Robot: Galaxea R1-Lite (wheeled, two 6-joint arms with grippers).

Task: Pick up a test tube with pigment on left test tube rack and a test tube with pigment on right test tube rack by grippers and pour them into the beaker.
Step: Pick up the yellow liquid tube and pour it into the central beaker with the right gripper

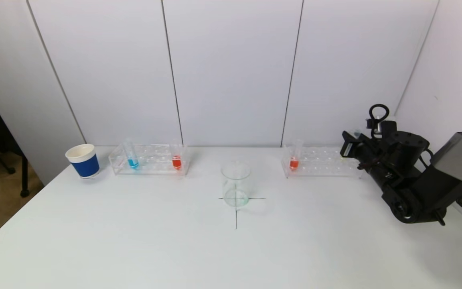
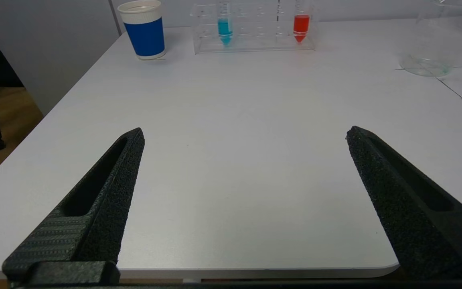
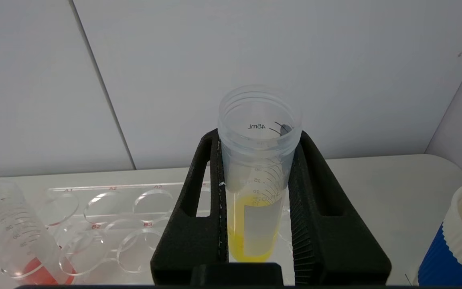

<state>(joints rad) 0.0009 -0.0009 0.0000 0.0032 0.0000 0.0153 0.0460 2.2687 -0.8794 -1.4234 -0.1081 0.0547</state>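
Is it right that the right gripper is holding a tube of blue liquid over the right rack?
Not quite. The right gripper is shut on a tube of yellow liquid, as the right wrist view shows. It is at the right rack; the blue tube stands in the left rack.

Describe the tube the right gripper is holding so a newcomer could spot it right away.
Find the clear right rack at the table's far right edge. At its outer end, the right gripper is shut on a test tube. It holds yellow liquid, unlike the red tube in that rack.

My right gripper (image 3: 255, 192) sat clamped at the right rack's right end; my left gripper (image 2: 245, 134) gaped wide.
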